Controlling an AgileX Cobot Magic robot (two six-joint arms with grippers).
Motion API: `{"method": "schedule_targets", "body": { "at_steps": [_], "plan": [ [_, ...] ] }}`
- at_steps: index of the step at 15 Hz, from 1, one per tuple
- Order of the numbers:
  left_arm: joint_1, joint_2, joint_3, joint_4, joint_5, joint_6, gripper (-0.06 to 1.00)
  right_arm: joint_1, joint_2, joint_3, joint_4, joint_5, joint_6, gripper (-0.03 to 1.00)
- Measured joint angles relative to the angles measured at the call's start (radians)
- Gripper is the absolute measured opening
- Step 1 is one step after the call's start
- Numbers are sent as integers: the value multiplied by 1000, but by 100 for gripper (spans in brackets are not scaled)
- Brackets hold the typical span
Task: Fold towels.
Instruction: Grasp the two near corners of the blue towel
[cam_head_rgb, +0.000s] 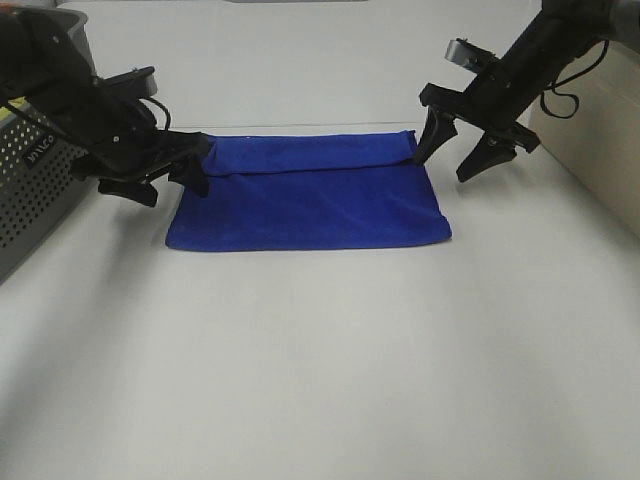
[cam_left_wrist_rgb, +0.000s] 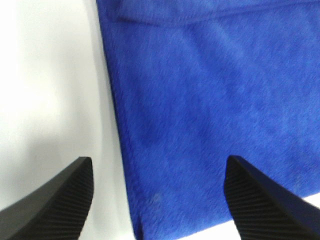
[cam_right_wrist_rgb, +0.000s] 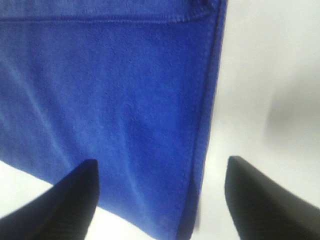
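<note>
Finding 1, work piece. The blue towel (cam_head_rgb: 310, 195) lies flat on the white bench (cam_head_rgb: 320, 380). A narrow flap is turned over along its far edge, and the flap's hem shows as a line across the cloth in the left wrist view (cam_left_wrist_rgb: 200, 100) and the right wrist view (cam_right_wrist_rgb: 125, 100). I judge the folding to be at an early stage: one short turn is laid and the main folds are not yet made.

Finding 2, left fingers (cam_head_rgb: 192, 176). They sit at the towel's far left corner, spread wide and holding nothing. From the wrist camera one finger (cam_left_wrist_rgb: 55, 205) hangs over bare bench and the other over the cloth, so the towel's side edge runs between them.

Finding 3, right fingers (cam_head_rgb: 432, 135). They are at the towel's far right corner, also wide apart and empty. They straddle the side edge in the same way (cam_right_wrist_rgb: 265, 200).

Assessment. This mirrored placement suits a two-corner pinch: with both far corners taken together, the edge should lift level and not skew. Neither fingertip touches the cloth.

Caution. Take both layers at each corner, or the flap may slip open. Keep the left arm away from the grey perforated basket (cam_head_rgb: 30, 170), which stands just beyond the towel's left side.
</note>
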Motion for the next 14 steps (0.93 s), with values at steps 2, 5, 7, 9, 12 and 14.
{"method": "schedule_targets", "body": {
  "at_steps": [2, 5, 7, 9, 12, 14],
  "plan": [
    [0, -3, 46, 0, -5, -2, 69, 0, -41, 113, 1, -20, -1, 67],
    [0, -4, 54, 1, -23, -3, 69, 0, -79, 260, 3, -154, -27, 67],
    [0, -4, 54, -13, -59, -3, 69, 11, -79, 271, 0, -174, -35, 67],
    [0, 7, 54, -22, -84, -3, 69, 12, -77, 271, 5, -194, -46, 67],
    [0, 46, 51, -52, -97, 1, 69, 12, -51, 271, 47, -193, -63, 67],
    [-7, 51, 50, -95, -107, 19, 65, 25, -39, 271, 90, -192, -74, 67]
  ]
}}
